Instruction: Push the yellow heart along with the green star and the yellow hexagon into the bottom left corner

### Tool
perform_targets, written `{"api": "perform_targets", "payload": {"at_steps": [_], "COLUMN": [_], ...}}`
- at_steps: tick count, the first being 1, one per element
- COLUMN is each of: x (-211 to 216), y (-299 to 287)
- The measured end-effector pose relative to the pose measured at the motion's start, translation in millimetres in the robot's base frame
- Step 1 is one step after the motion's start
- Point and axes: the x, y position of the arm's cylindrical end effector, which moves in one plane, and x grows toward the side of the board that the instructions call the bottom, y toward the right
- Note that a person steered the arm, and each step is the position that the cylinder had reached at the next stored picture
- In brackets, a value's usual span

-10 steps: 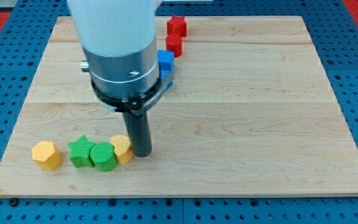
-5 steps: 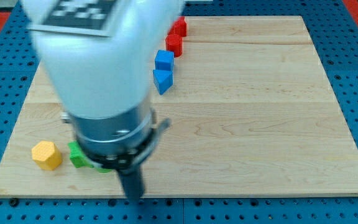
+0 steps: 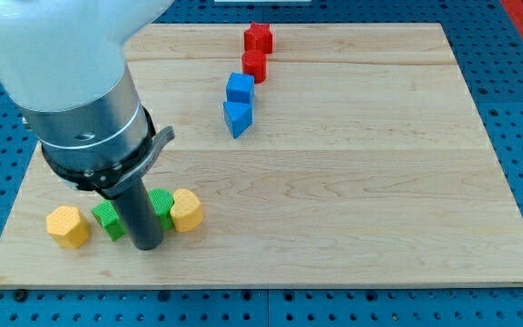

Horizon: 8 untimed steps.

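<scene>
Sitting low on the wooden board (image 3: 352, 182), my gripperless tip (image 3: 146, 245) stands before the green cylinder (image 3: 108, 219) between the yellow hexagon (image 3: 67, 226) and yellow heart (image 3: 186, 210), all still short of the corner.

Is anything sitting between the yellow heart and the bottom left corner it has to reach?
Yes. Left of the yellow heart sit a green block, my tip, the green star and the yellow hexagon, all between it and that corner.
</scene>
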Motion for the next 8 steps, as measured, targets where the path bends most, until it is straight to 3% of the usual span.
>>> {"api": "perform_targets", "payload": {"at_steps": [6,8], "x": [-12,1], "y": [40,100]}}
